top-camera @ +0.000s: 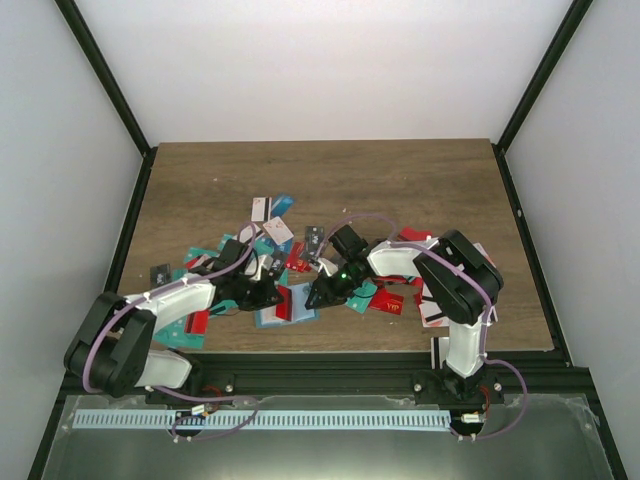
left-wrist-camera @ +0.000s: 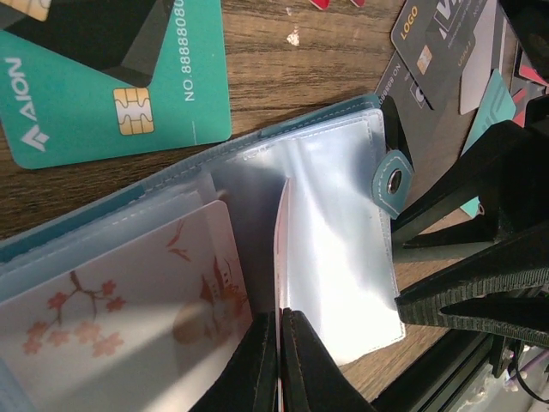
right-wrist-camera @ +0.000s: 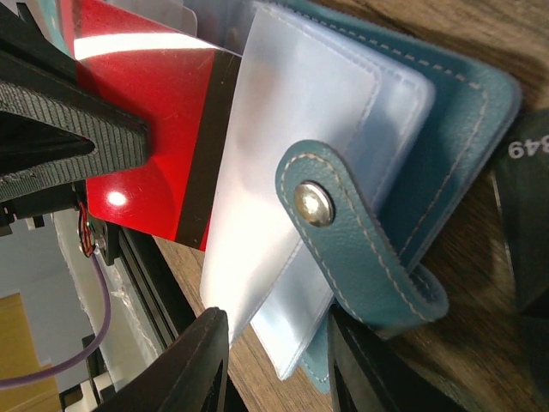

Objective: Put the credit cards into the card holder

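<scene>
The card holder [top-camera: 285,308] lies open near the table's front edge, teal-blue with clear sleeves [left-wrist-camera: 334,249] and a snap tab [right-wrist-camera: 330,215]. My left gripper [left-wrist-camera: 280,343] is shut on a red card [right-wrist-camera: 146,129] with a black stripe. The card shows edge-on in the left wrist view [left-wrist-camera: 280,257], with its far end against a clear sleeve. My right gripper [right-wrist-camera: 274,360] is open, its jaws apart around the holder's tab edge [right-wrist-camera: 446,129] and the sleeve corners. Its fingers [left-wrist-camera: 480,292] show at the right of the left wrist view.
Several loose credit cards are scattered around the holder [top-camera: 270,230], among them a teal-green card [left-wrist-camera: 86,112], a black card [left-wrist-camera: 437,43] and red ones [top-camera: 395,300]. A white card with blossoms [left-wrist-camera: 111,318] sits in a sleeve. The table's front rail [top-camera: 320,355] is close.
</scene>
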Available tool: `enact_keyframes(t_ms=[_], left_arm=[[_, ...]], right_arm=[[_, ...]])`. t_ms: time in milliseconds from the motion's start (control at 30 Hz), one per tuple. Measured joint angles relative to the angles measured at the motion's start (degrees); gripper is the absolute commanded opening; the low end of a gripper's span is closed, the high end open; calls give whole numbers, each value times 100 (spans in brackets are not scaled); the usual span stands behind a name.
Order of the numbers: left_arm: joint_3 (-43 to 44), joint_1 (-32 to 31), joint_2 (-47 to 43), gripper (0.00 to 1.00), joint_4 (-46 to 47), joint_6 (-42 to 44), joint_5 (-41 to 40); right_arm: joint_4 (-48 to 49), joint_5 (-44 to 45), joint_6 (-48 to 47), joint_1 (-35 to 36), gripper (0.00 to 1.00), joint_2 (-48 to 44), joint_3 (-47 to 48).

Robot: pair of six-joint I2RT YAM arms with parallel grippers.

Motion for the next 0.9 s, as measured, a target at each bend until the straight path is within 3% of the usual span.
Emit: enact_keyframes(t_ms=[300, 900], left_arm=[[-354, 302, -313, 4, 146, -247, 92], [-811, 385, -140, 4, 1414, -949, 461]], right_arm=[[2, -17, -2, -2, 35, 9, 0], [17, -81, -9, -17, 35, 35, 0]])
